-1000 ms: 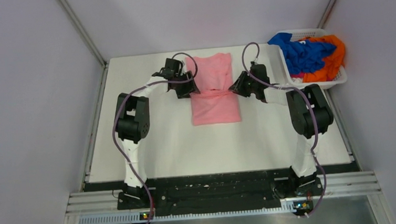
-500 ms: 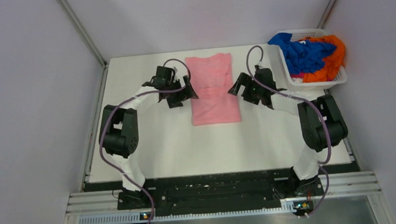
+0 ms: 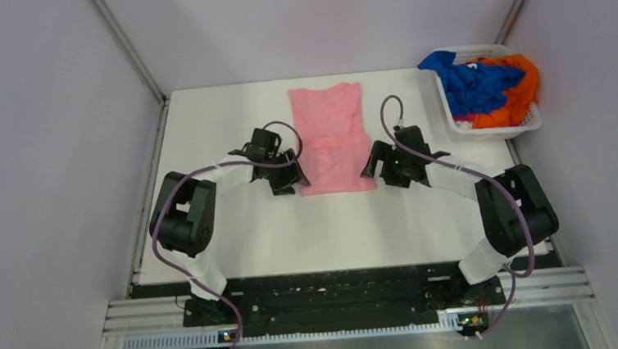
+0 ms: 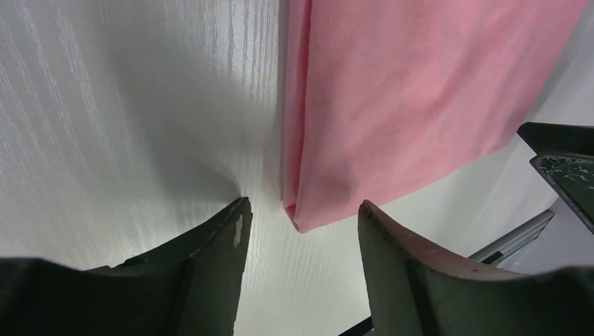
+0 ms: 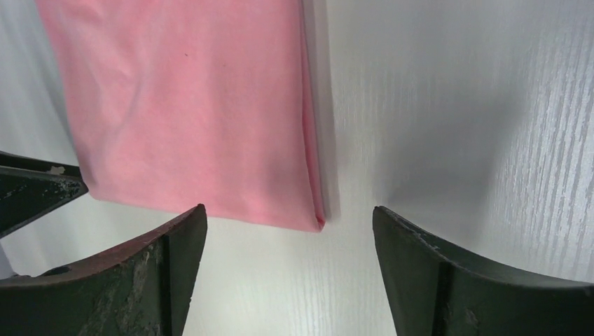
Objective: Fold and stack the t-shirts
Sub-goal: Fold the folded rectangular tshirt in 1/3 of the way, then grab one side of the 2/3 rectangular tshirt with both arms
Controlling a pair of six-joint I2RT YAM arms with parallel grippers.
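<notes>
Two grippers flanked the near edge of the pink t-shirt, which lay folded lengthwise on the table, from its centre toward 12 o'clock. The left gripper stood at the edge's 9 o'clock corner and the right gripper at its 3 o'clock corner. Both had jaws spread and empty, each straddling a corner, probably to pinch both corners together for the crosswise fold. Count: at least four t-shirts. One was pink; the blue t-shirt, orange t-shirt and a magenta one were heaped in one white basket at 2 o'clock.
</notes>
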